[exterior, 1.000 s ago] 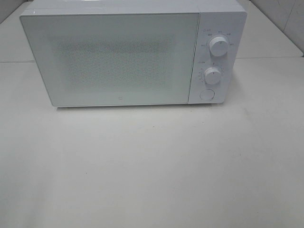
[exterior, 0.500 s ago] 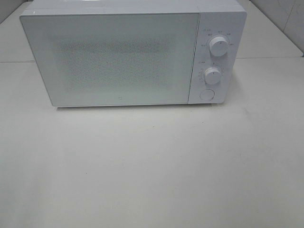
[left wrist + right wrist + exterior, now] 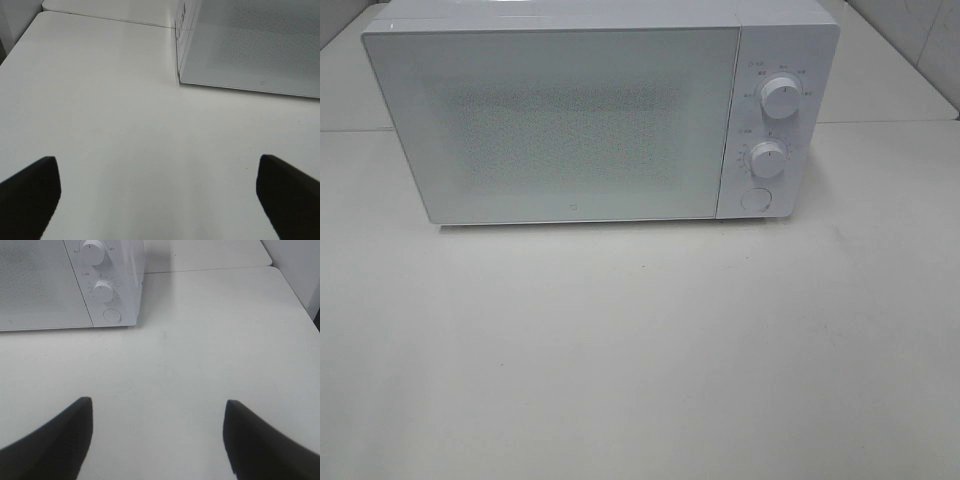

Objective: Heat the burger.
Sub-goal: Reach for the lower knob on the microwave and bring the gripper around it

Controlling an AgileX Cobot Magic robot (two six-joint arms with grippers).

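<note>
**Nothing is moving: microwave shut, both claws hanging open**

You are looking down at a white microwave (image 3: 600, 115) sitting at the back of a pale counter (image 3: 640, 350). Its frosted door (image 3: 560, 125) is lying closed and flush, and the speckled glass is hiding whatever is inside. To the right of the door, the upper dial (image 3: 780, 97), the lower dial (image 3: 768, 158) and the round button (image 3: 755, 199) are lining up one below the other.

Compared with the high view a second ago, nothing is differing: the door, both dials and the button are sitting just as they were, and neither arm is reaching into that view.

Your left claw (image 3: 156, 159) is hanging released above the counter. Its dark fingers (image 3: 30, 195) are standing far apart with only bare counter between them. It is facing the microwave's left front corner from some way back.

Your right claw (image 3: 157, 401) is also hanging released, its fingers (image 3: 55, 440) spread with nothing between them. It is facing the dial end of the microwave.

The burger is showing in none of the three views, so you cannot tell where it is.
</note>
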